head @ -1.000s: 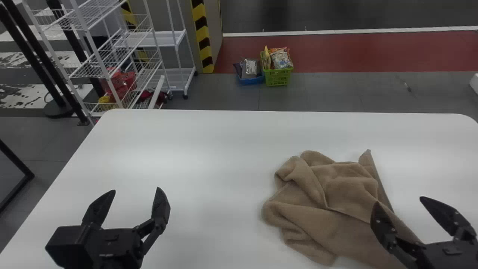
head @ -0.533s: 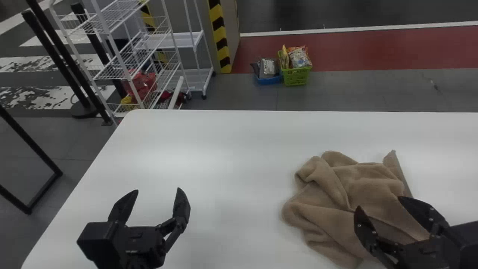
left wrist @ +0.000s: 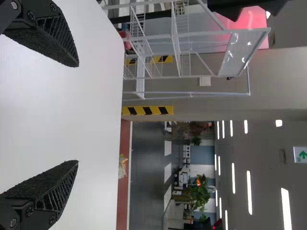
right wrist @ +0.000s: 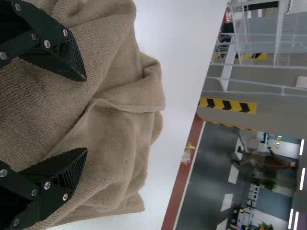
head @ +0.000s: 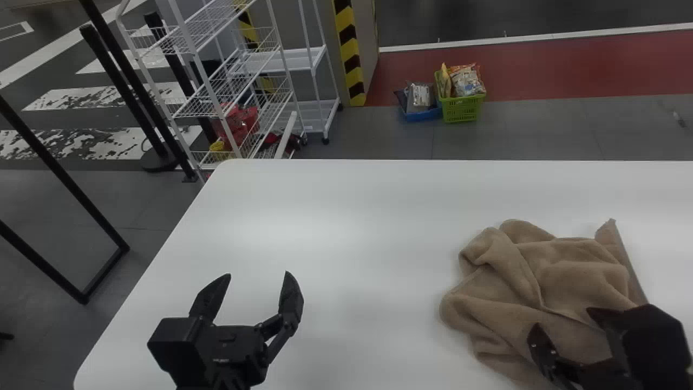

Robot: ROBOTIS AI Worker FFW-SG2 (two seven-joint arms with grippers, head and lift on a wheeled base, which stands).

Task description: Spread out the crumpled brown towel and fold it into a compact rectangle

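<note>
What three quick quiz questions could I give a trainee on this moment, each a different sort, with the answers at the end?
1. Fill in the word: over the white table, the left gripper stands with its fingers ____ (open or shut).
2. True or false: the brown towel lies crumpled, not yet folded into a compact rectangle.
3. Where is the right gripper?
A) Over the green basket
B) At the wire rack
C) Over the brown towel

Key: 1. open; 2. true; 3. C
</note>
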